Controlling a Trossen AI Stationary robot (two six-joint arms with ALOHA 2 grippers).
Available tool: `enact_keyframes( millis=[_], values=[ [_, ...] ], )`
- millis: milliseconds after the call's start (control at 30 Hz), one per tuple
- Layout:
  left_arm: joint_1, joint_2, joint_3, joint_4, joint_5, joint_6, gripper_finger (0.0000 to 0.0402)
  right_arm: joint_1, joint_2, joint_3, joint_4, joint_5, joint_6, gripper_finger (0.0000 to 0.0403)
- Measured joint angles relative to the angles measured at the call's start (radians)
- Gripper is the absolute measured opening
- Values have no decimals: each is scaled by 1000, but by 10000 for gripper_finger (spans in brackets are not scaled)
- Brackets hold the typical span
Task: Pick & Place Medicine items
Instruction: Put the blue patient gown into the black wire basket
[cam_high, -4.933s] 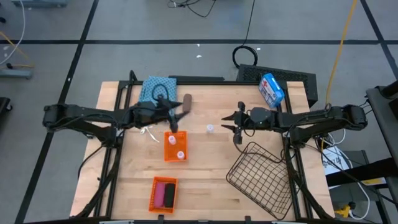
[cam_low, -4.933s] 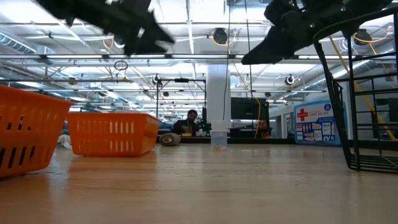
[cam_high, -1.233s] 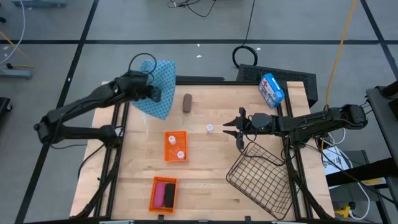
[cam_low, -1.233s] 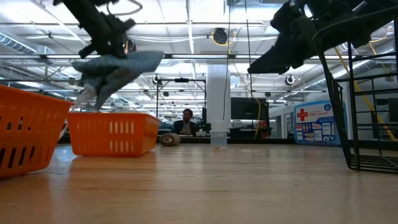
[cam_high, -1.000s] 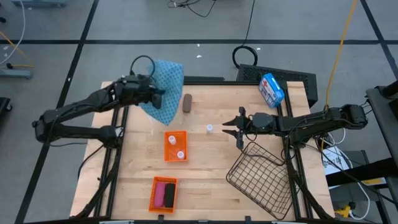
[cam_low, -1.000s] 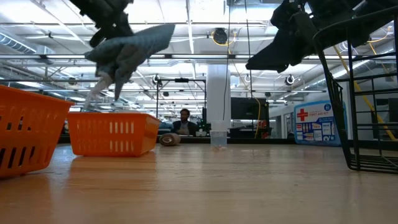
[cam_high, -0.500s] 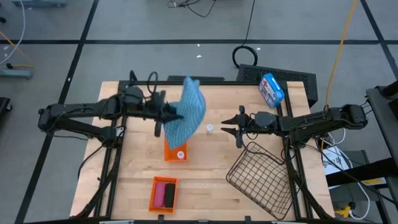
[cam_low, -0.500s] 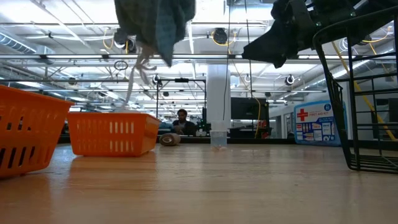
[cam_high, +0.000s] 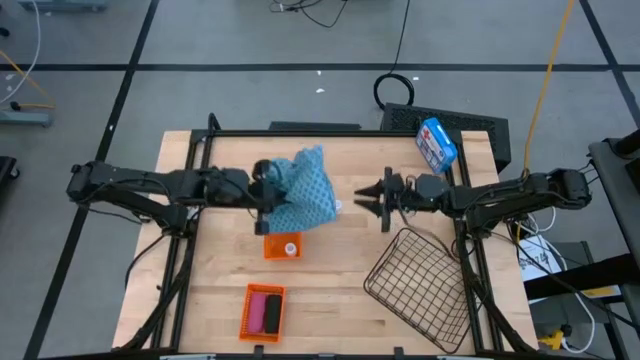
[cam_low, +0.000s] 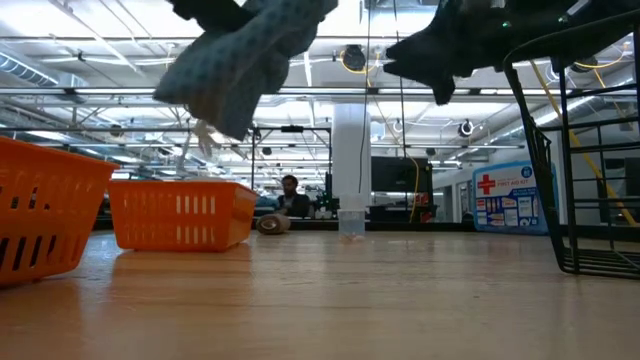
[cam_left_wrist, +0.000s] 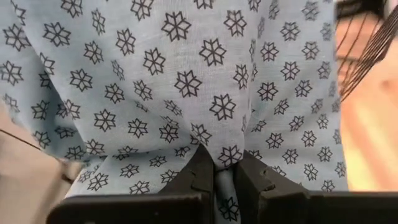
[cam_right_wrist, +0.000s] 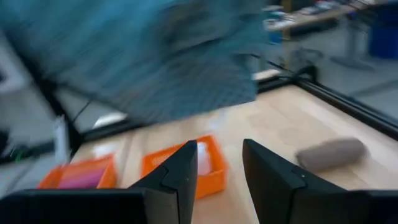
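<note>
My left gripper (cam_high: 266, 196) is over the middle of the table, shut on a blue star-patterned cloth (cam_high: 302, 194) that hangs in the air above the small orange basket (cam_high: 281, 247). A white vial (cam_high: 291, 249) lies in that basket. Another vial (cam_low: 351, 222) stands on the wood between the two grippers. The brown cylinder (cam_right_wrist: 329, 154) lies on the table beyond the cloth, which hides it in the high view. The pink and black cylinders (cam_high: 263, 311) lie in the nearer orange basket. My right gripper (cam_high: 366, 197) hovers open just right of the cloth, holding nothing. My left gripper pinches a bunched fold of the cloth (cam_left_wrist: 225, 157) between its two fingers, which reach level from the table's left. The cloth billows out beyond the fingers and droops below them, slack, clear of the table and of the basket.
A black wire basket (cam_high: 420, 285) stands upright at the near right. The blue-and-white box with a red cross (cam_high: 436, 143) stands at the far right corner. A person (cam_low: 290, 196) sits in the room behind the table.
My left gripper has swung from the far left corner toward the middle of the table and nearer, carrying the cloth, which has flapped around and now hangs over the small orange basket and hides the brown cylinder from above. My right gripper has risen a little.
</note>
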Motion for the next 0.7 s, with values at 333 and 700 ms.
enact_keyframes(
  millis=[333,700],
  values=[
    [-36,116,101,-170,-126,66,25,-119,8,1,114,-256,256,231],
    [-35,319,372,-433,-230,157,25,-113,138,188,49,-330,364,341]
  ],
)
